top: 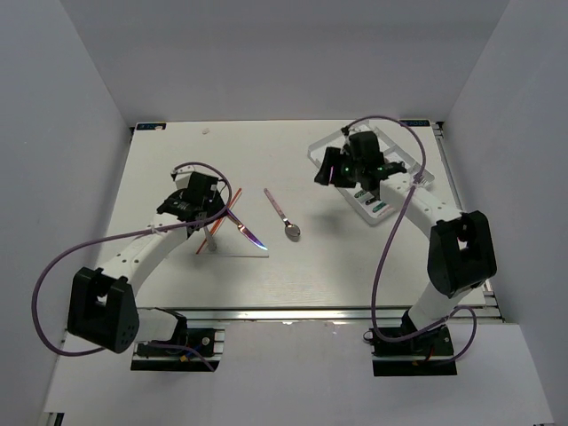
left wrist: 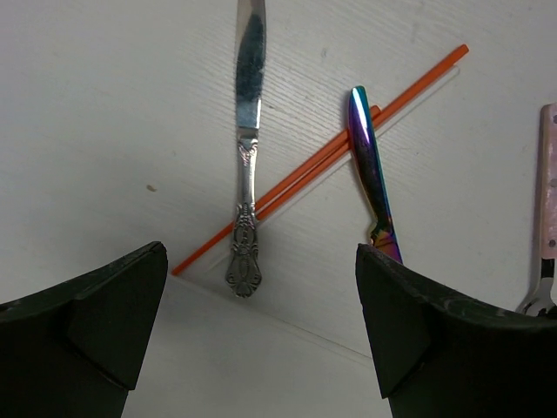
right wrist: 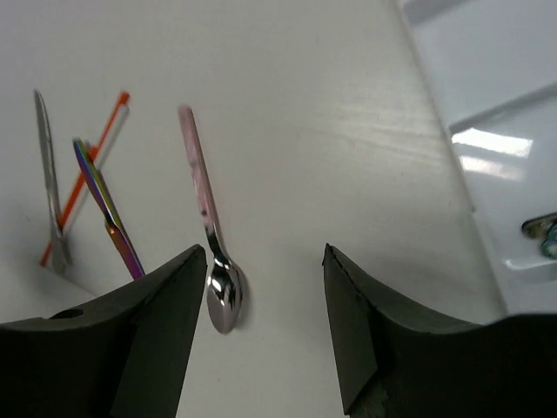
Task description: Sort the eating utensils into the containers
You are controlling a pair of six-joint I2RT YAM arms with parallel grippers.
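Observation:
My left gripper [top: 206,206] is open and empty, hovering over a small pile: an ornate silver knife [left wrist: 246,148], an iridescent purple-teal utensil [left wrist: 370,170] and two thin orange sticks [left wrist: 322,157] crossed under them. The iridescent utensil [top: 249,232] and the orange sticks [top: 222,222] also show in the top view. A pink-handled spoon [top: 284,217] lies alone at the table's middle. My right gripper [top: 333,173] is open and empty, above the table between the spoon [right wrist: 222,296] and the white tray [top: 321,149]. The right arm hides part of the tray.
The tray's wall [right wrist: 505,131] fills the right edge of the right wrist view, with the end of a utensil [right wrist: 544,235] lying inside. A raised white sheet edge [left wrist: 287,322] runs under the left gripper. Grey walls enclose the table on three sides.

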